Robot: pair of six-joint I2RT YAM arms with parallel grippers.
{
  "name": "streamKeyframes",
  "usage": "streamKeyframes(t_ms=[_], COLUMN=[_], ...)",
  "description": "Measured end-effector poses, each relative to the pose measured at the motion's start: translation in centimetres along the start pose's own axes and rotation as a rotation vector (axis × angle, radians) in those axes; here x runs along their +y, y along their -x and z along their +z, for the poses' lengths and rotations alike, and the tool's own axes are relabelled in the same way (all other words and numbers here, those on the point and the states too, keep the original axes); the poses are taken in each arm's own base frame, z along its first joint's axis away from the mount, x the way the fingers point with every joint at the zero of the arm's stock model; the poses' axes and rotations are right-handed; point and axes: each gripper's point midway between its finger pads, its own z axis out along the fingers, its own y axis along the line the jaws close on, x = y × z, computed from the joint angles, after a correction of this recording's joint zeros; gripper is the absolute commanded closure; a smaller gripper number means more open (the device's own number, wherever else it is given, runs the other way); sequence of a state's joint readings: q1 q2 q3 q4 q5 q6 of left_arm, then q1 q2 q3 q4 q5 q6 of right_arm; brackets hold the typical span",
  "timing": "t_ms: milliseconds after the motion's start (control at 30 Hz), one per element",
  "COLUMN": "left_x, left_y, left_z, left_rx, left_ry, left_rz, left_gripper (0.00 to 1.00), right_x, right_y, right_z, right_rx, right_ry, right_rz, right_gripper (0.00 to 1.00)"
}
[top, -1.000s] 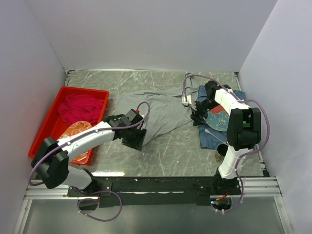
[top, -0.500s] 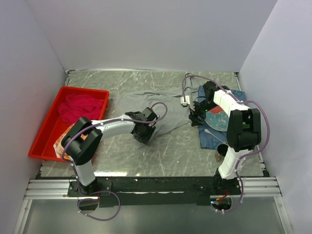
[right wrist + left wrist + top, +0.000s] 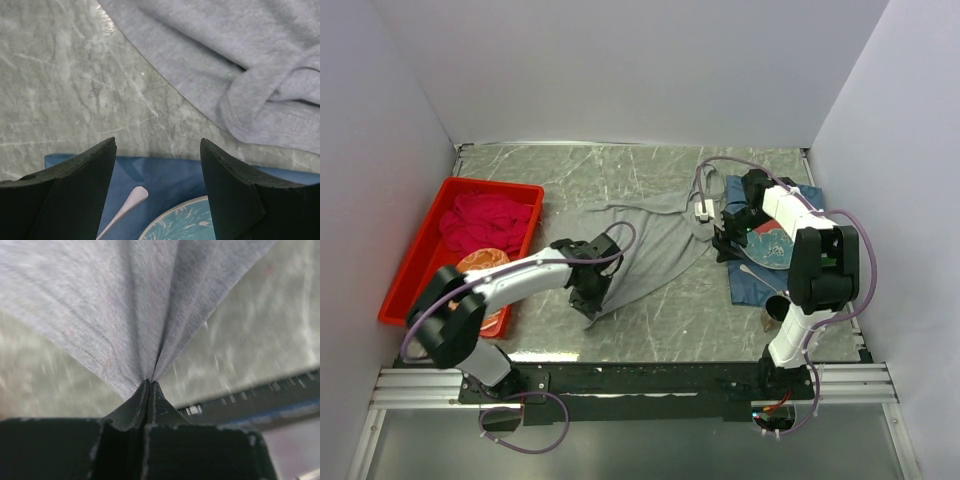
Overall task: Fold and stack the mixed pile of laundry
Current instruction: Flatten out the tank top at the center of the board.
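Observation:
The long grey garment (image 3: 645,235) lies spread over the middle of the table, drawn to a point at its near-left corner. My left gripper (image 3: 592,302) is shut on that corner; in the left wrist view the grey garment (image 3: 125,305) fans out from the closed fingertips of the left gripper (image 3: 149,382). My right gripper (image 3: 724,240) hovers open at the garment's right edge, holding nothing. In the right wrist view the right gripper (image 3: 157,145) is over the placemat's edge, with the grey garment's (image 3: 230,65) hem beyond. The crimson shirt (image 3: 485,218) and the orange-and-white cloth (image 3: 478,263) lie in the tray.
A red plastic tray (image 3: 412,262) stands at the left. At the right a dark blue placemat (image 3: 752,282) carries a teal plate (image 3: 772,250) and a spoon (image 3: 125,204). A small dark object (image 3: 775,306) sits by the right arm. White walls enclose the table.
My left gripper closed on the grey garment's near corner and drew it toward the near left, stretching the cloth. The right gripper barely moved.

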State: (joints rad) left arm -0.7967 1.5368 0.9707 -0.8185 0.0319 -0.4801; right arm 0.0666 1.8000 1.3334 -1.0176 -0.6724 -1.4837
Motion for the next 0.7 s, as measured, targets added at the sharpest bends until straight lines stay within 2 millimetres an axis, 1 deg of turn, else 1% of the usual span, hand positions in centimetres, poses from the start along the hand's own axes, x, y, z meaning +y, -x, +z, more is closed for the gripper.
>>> streamKeyframes(t_ms=[100, 167, 233, 300, 367, 500, 533, 600, 633, 700], left_x=[-0.4, -0.7, -0.6, -0.4, -0.3, -0.2, -0.2, -0.2, -0.2, -0.2], left_y=[-1.0, -1.5, -2.5, -3.6, -4.3, -4.5, -4.5, -4.6, -4.6, -4.6], left_z=[-2.1, -2.7, -2.5, -2.1, -1.9, -2.0, -2.0, -2.0, -2.0, -2.0], left_rx=[-0.005, -0.005, 0.024, 0.062, 0.088, 0.097, 0.097, 0.099, 0.099, 0.099], left_ry=[-0.04, -0.066, -0.075, -0.07, -0.068, -0.067, -0.066, -0.065, -0.065, -0.064], left_rz=[-0.034, -0.046, -0.061, -0.07, -0.082, -0.087, -0.087, -0.087, -0.087, -0.088], left_gripper=[0.99, 0.99, 0.99, 0.99, 0.99, 0.99, 0.99, 0.99, 0.99, 0.99], right_x=[0.6, 1.0, 0.9, 0.8, 0.2, -1.8, -2.2, -2.7, -2.8, -2.8], right_y=[0.0, 0.1, 0.2, 0.2, 0.1, 0.9, 1.0, 1.0, 0.9, 0.6], right_z=[-0.1, 0.0, 0.5, 1.4, 2.1, 2.6, 2.7, 3.1, 3.3, 4.0], right_rx=[0.0, -0.002, 0.0, 0.014, 0.029, 0.052, 0.058, 0.074, 0.081, 0.1], right_ry=[0.026, 0.043, 0.04, 0.029, -0.002, -0.074, -0.088, -0.097, -0.098, -0.088], right_rz=[-0.021, -0.036, -0.052, -0.047, -0.036, -0.045, -0.048, -0.054, -0.054, -0.049], right_gripper=[0.27, 0.27, 0.28, 0.28, 0.27, 0.3, 0.32, 0.35, 0.4, 0.43])
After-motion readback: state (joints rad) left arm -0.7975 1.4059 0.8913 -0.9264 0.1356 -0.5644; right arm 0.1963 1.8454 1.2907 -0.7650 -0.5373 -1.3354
